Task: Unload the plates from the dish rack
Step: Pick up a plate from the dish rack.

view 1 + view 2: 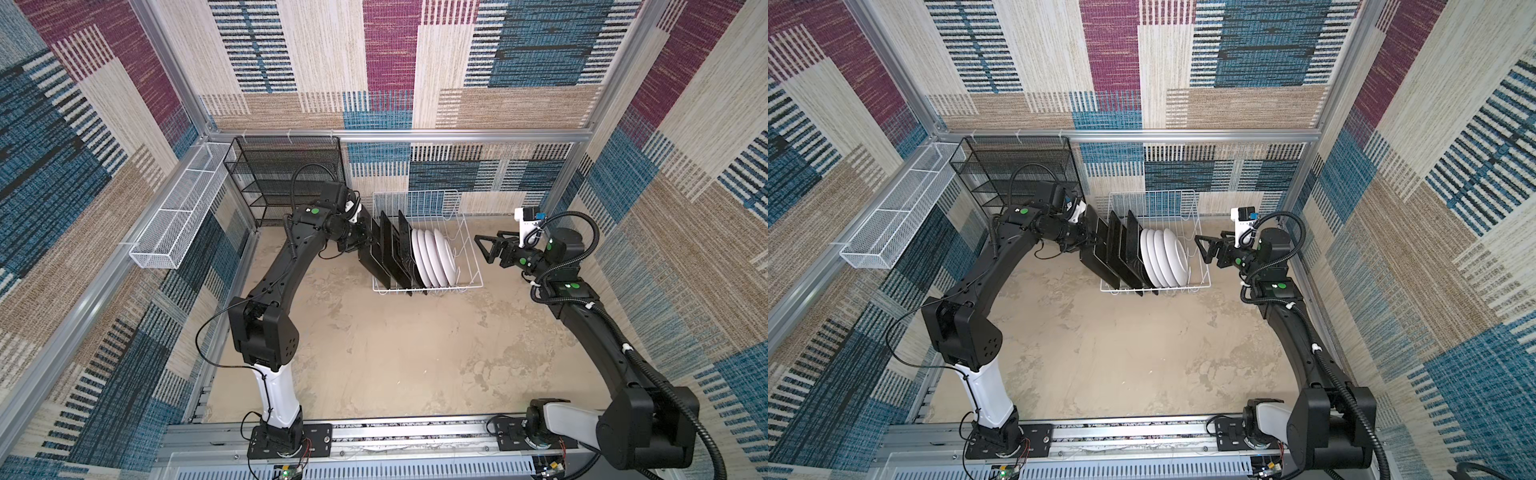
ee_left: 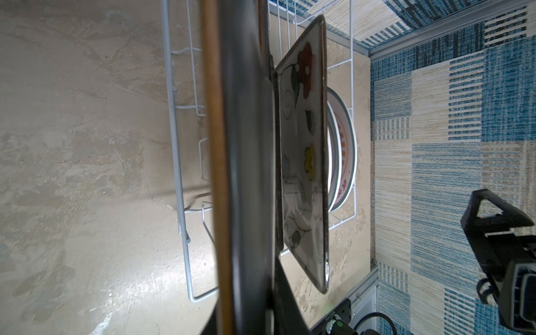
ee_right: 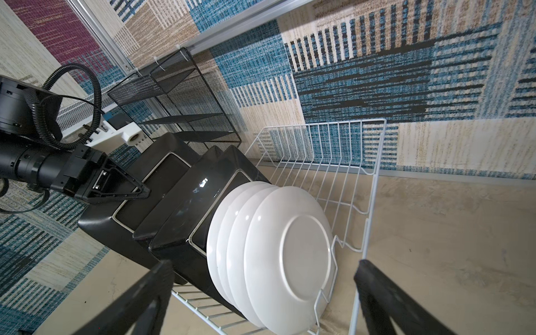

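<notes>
Right now your left gripper [image 1: 365, 243] is pinched onto the outermost square plate [image 1: 372, 249], at the 9 o'clock end of the white wire dish rack [image 1: 417, 204], and that plate leans away from the rest with its black back up. The rack itself sits toward 12 o'clock on the sandy table [image 1: 395, 353], close to the back wall. Directly behind the gripped plate, toward 3 o'clock, stand the other square plates [image 1: 399, 253], packed close; the left wrist view shows the nearest one's cream flowered face just beside it. Past them come four round plates [image 1: 436, 257], white backs toward 3 o'clock, upright between the tines. Your right gripper [image 1: 484, 247] hangs just off the rack's 3 o'clock end with its fingers spread wide, touching nothing; the rack's end wires and empty tines lie between it and the nearest round plate. At about 10 o'clock from the rack the black mesh shelf unit [image 1: 286, 178] stands near your left wrist, and the long white mesh basket [image 1: 174, 216] runs along the wall at 9 o'clock, well apart.
</notes>
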Controlling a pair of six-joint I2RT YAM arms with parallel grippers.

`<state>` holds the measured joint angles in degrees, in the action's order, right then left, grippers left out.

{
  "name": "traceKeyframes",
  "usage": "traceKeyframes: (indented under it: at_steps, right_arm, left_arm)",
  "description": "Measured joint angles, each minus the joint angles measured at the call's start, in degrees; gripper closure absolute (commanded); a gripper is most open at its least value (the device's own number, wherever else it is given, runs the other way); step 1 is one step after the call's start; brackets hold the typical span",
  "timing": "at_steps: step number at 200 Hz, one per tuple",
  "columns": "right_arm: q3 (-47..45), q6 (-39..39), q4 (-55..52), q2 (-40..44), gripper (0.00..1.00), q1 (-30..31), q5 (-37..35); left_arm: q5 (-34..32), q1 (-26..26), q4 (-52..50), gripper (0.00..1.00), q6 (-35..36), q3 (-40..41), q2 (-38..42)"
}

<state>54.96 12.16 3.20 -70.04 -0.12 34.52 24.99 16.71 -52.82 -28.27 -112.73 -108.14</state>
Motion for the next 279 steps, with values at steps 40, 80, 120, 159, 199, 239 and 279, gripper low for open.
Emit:
traceKeyframes:
  at_steps: [40, 80, 120, 159, 199, 239, 279]
  right_arm:
    - [0.1, 0.4, 0.0, 0.0, 0.00, 0.0, 0.9]
    - [0.1, 1.1, 0.0, 0.0, 0.00, 0.0, 1.5]
    - [0.8, 1.5, -0.1, -0.6, 0.00, 0.0, 2.4]
    - [3.7, 2.9, -1.3, -2.2, 0.00, 0.0, 3.2]
    - [5.2, 6.5, -3.5, -3.6, 0.00, 0.1, 5.5]
    - [9.8, 10.1, -6.1, -6.0, 0.00, 0.4, 8.9]
    - [13.3, 13.6, -7.5, -7.8, 0.00, 1.5, 11.6]
  left_arm:
    - [-1.0, -0.6, -2.0, 1.00, 0.1, -0.2, 1.6]
    - [-1.2, -1.7, -3.0, 1.00, 0.4, -0.3, 3.7]
    - [-2.4, -2.7, -6.0, 1.00, 1.3, -2.6, 4.8]
    - [-3.9, -2.8, -8.4, 1.00, 5.5, -8.8, 4.8]
    - [-6.8, -2.9, -8.5, 1.00, 13.9, -11.8, 5.1]
    - [-11.6, -2.3, -9.2, 1.00, 25.8, -12.7, 5.4]
    - [-15.6, 0.0, -9.6, 1.00, 35.3, -12.5, 6.4]
